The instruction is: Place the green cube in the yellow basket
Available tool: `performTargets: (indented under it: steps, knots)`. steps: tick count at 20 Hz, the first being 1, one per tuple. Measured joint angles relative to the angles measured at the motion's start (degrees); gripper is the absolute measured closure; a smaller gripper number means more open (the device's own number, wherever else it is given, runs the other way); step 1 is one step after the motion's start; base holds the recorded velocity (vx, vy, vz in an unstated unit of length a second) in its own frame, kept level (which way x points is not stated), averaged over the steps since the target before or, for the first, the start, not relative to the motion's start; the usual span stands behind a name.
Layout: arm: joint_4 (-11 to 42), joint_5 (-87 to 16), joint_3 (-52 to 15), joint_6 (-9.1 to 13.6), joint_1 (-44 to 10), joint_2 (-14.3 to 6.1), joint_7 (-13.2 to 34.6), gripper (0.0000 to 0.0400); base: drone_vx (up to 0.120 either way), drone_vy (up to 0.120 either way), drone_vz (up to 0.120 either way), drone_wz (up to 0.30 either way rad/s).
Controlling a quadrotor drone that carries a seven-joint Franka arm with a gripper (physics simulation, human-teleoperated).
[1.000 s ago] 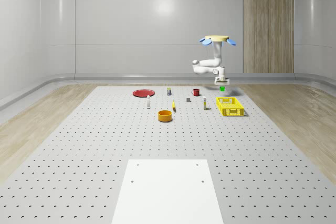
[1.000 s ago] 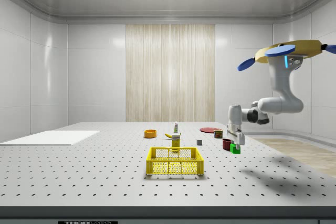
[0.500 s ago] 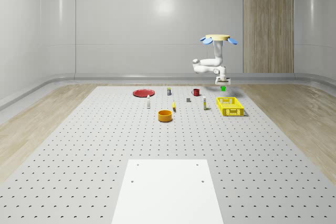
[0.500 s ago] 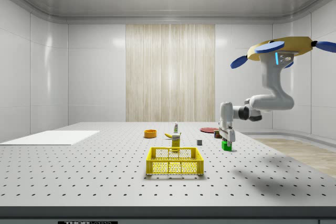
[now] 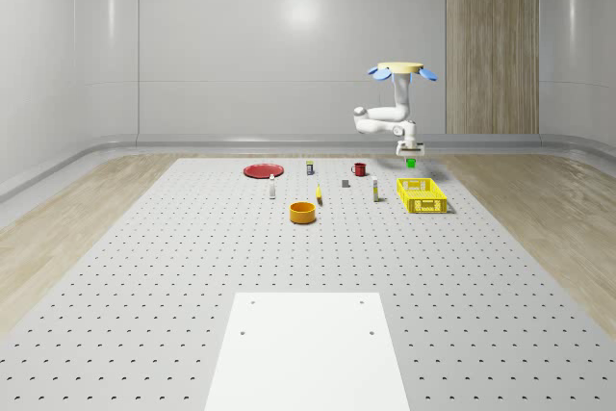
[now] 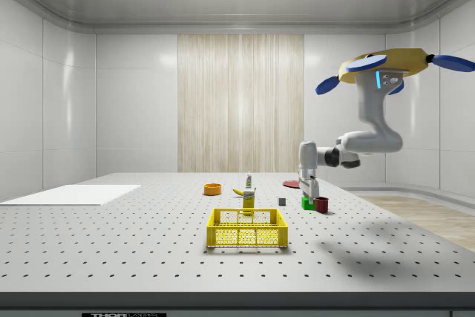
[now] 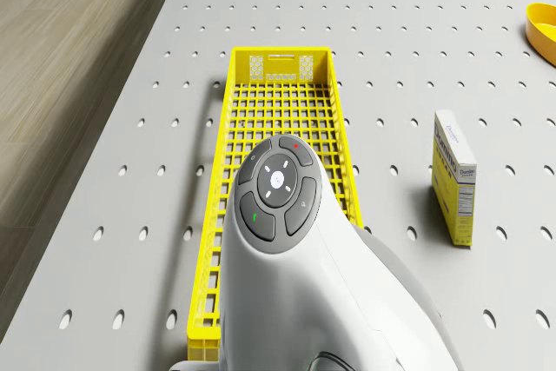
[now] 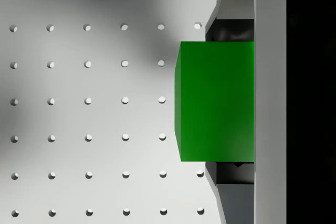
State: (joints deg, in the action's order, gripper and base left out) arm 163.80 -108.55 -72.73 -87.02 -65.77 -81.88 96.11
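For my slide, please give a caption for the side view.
Hovering drone carries a green cube in its end effector, off the yellow basket's right.

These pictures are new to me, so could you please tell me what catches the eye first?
The drone hovers high above the perforated table, its arm hanging down. Its gripper holds the green cube in the air near the red cup. The yellow basket sits on the table, apart from the cube.
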Motion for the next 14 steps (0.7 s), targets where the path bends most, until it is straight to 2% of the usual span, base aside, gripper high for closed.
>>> performTargets:
  steps: [14]
  knots:
    - [-0.09,0.62,-0.26,-1.32,-0.47,-1.41,0.11,0.0147,0.12,0.0,0.0,0.0]
